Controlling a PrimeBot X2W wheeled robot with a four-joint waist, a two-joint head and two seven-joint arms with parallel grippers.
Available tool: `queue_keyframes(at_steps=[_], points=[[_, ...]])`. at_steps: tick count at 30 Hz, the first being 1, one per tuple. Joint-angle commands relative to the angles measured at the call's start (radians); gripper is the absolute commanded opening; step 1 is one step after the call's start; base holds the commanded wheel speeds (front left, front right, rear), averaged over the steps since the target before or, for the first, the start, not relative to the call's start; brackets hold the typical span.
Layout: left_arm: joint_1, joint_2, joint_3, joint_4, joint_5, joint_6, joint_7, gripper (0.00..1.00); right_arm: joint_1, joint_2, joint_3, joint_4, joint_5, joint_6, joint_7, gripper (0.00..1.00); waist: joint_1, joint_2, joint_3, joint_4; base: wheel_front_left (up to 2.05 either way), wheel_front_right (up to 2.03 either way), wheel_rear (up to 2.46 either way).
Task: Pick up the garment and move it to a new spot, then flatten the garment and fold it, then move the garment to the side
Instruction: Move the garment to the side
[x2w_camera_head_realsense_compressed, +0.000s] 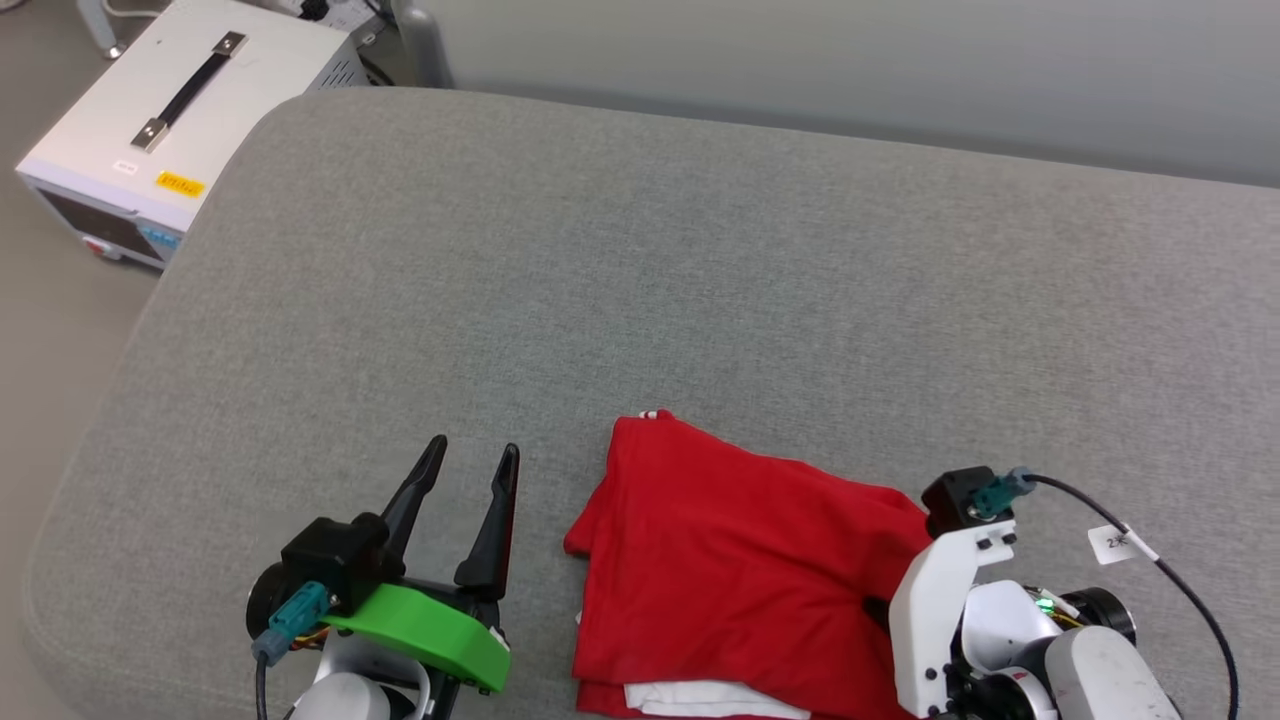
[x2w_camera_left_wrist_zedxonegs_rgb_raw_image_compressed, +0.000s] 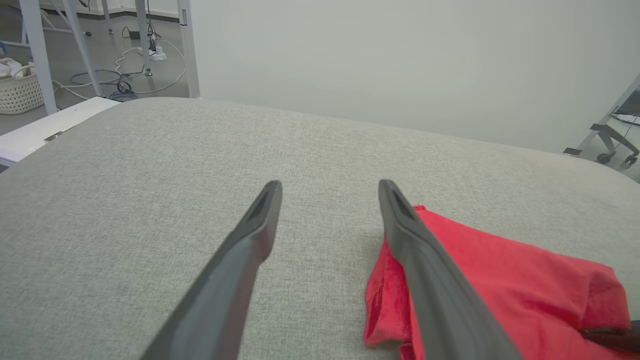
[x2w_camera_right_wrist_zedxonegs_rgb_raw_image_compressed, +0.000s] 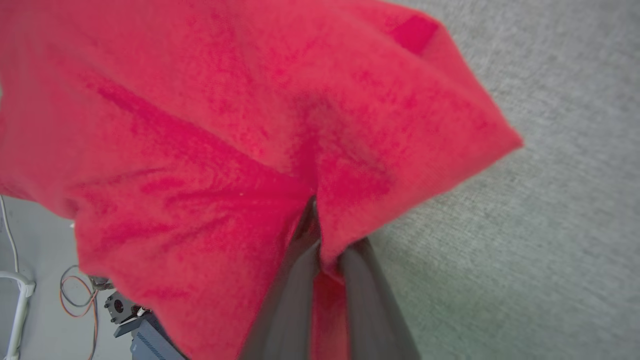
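Right gripper (x2w_camera_right_wrist_zedxonegs_rgb_raw_image_compressed: 316, 235) first: its two dark fingers are pressed together on a fold of the garment (x2w_camera_right_wrist_zedxonegs_rgb_raw_image_compressed: 210, 125), red cloth draping over and hiding the tips in the right wrist view. From the head view its white wrist stands at the near right of the grey cushion (x2w_camera_head_realsense_compressed: 640, 260), with the fingers tucked into the right side of the garment (x2w_camera_head_realsense_compressed: 740, 560), where the fabric puckers toward them.

Left gripper (x2w_camera_head_realsense_compressed: 475, 448) is spread wide and holds nothing. Its fingers hang over bare grey fabric near the cushion's near edge, left of middle. In the left wrist view the left gripper (x2w_camera_left_wrist_zedxonegs_rgb_raw_image_compressed: 330, 184) has its right-hand finger passing in front of the garment's (x2w_camera_left_wrist_zedxonegs_rgb_raw_image_compressed: 500, 285) left edge (whether it touches the cloth, I cannot tell).

The garment lies folded into a rough rectangle close to the near edge, right of the middle, between the two grippers. Its top layer is plain red; a white layer (x2w_camera_head_realsense_compressed: 715, 698) peeks out beneath at the near side, and a bit of red-white trim (x2w_camera_head_realsense_compressed: 655, 413) shows at its far left corner.

Off the cushion's far left corner sits a white box (x2w_camera_head_realsense_compressed: 110, 130) with a black handle (x2w_camera_head_realsense_compressed: 190, 88) and a yellow label (x2w_camera_head_realsense_compressed: 179, 184). Beyond it, the left wrist view shows a wicker basket (x2w_camera_left_wrist_zedxonegs_rgb_raw_image_compressed: 20, 92) and cables (x2w_camera_left_wrist_zedxonegs_rgb_raw_image_compressed: 125, 70) on the floor.
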Motion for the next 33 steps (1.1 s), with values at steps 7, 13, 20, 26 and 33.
queue_keyframes(at_steps=[7, 13, 20, 26, 33], points=[[0.008, 0.0, -0.02, 0.004, -0.005, -0.003, -0.006, 1.0, 0.003, -0.109, 0.053, -0.07, -0.033, 0.0, -0.006, 0.0, 0.0, 0.0, -0.062, -0.095, 0.0, 0.0, 0.0], [0.015, -0.005, -0.049, -0.007, -0.002, -0.003, -0.006, 1.0, -0.023, -0.259, 0.075, -0.147, -0.01, 0.0, 0.031, 0.0, 0.0, 0.0, -0.066, -0.184, 0.0, 0.0, 0.0], [-0.004, -0.01, -0.073, -0.006, 0.001, -0.003, -0.006, 1.0, -0.103, -0.479, 0.142, -0.2, -0.004, 0.0, 0.045, 0.0, 0.0, 0.0, -0.02, -0.299, 0.0, 0.0, 0.0], [-0.045, -0.002, -0.114, -0.029, 0.003, -0.003, -0.006, 1.0, -0.188, -0.636, 0.171, -0.186, 0.056, 0.0, -0.004, 0.0, 0.0, 0.0, 0.049, -0.376, 0.0, 0.0, 0.0], [-0.116, 0.037, -0.137, -0.075, 0.011, -0.003, -0.006, 1.0, -0.258, -0.826, 0.19, -0.091, 0.079, 0.0, -0.164, 0.0, 0.0, 0.0, 0.166, -0.437, 0.0, 0.0, 0.0]])
